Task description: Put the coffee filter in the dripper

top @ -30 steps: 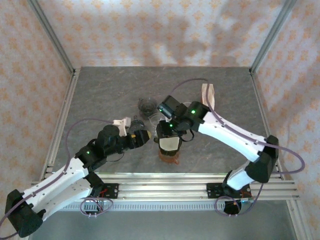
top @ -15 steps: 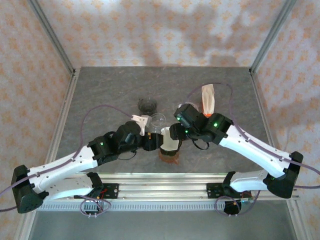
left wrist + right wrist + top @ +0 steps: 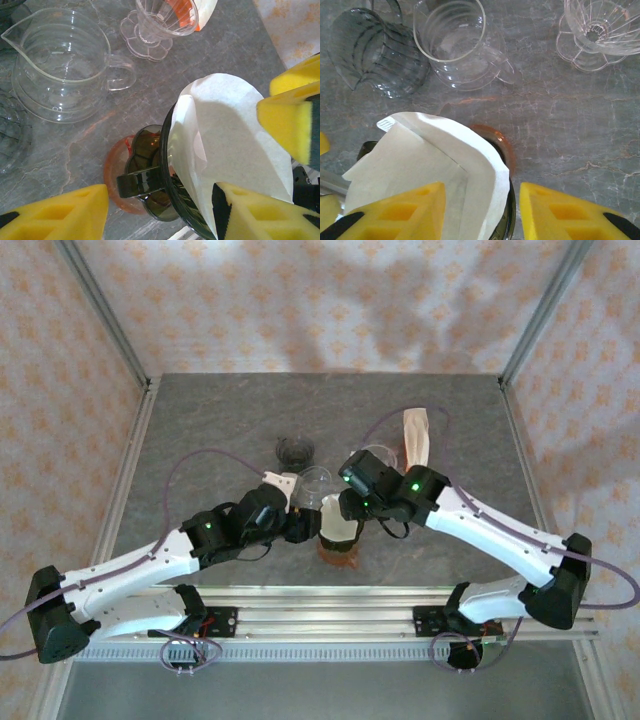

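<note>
White arms (image 3: 130, 565), black joints (image 3: 262, 515); purple cables (image 3: 205, 455); yellow foam pincer pads (image 3: 55, 212).

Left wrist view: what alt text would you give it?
A white paper coffee filter sits in a dark dripper, yellow fingers on either side. A glass pitcher and a clear glass dripper stand beyond on the grey table.

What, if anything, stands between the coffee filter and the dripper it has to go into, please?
Nothing visible does. The coffee filter already sits in the mouth of the dark dripper, its top standing above the rim, with no other object between them.
</note>
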Motion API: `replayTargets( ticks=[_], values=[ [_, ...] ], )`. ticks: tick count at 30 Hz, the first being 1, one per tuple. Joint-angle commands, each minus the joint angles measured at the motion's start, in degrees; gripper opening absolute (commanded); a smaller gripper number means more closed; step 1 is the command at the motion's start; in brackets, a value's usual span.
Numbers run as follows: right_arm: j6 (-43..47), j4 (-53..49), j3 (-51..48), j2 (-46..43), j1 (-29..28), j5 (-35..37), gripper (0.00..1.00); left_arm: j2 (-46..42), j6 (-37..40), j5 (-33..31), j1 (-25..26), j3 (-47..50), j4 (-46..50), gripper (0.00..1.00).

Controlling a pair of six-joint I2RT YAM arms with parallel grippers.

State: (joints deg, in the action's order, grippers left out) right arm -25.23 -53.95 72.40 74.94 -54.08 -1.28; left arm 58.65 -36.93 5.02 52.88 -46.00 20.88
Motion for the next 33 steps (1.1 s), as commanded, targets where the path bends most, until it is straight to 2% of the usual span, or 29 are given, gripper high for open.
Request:
replayTargets(
  ticks=[1, 7, 10, 13, 17, 21, 29, 31, 33],
  values=[
    [0.72, -1.27, 0.02, 0.37, -0.32, 1.53, 0.41, 0.15, 1.24, -2.08, 0.33, -0.14, 0.90, 0.58],
    [0.46, -2.29, -0.03, 0.00, -0.32, 2.34, 0.41, 0.06, 1.24, -2.03, 0.30, 0.36, 0.31, 0.58],
    [0.32, -2.35, -0.38, -0.14, -0.30, 1.92, 0.36, 0.04, 1.24, -1.95, 0.36, 0.67, 0.05, 0.58],
    [0.22, -2.36, -0.97, -0.16, -0.31, 1.52, 0.28, 0.06, 1.21, -1.89, 0.38, 0.87, -0.47, 0.58],
    [0.41, -2.08, -1.23, -0.06, -0.32, 0.93, 0.13, -0.12, 1.07, -1.56, 0.33, 0.83, -0.84, 0.58],
    [1.17, -2.54, -0.69, 0.03, -0.32, 1.94, 0.00, -0.63, 0.45, -0.88, 0.36, 1.14, -2.13, 0.64],
    [1.90, -3.35, -0.34, 0.91, -0.40, 3.58, 0.00, -0.48, -1.12, 0.88, 0.28, 3.00, -6.29, 0.76],
    [2.01, -3.35, -0.36, 0.99, -0.39, 3.57, 0.00, -0.01, -1.43, 0.92, 0.04, 3.07, -6.56, 0.75],
    [2.07, -3.36, -0.36, 1.08, -0.57, 3.56, 0.00, 0.44, -1.94, 1.11, -0.53, 3.32, -6.81, 0.71]
  ],
)
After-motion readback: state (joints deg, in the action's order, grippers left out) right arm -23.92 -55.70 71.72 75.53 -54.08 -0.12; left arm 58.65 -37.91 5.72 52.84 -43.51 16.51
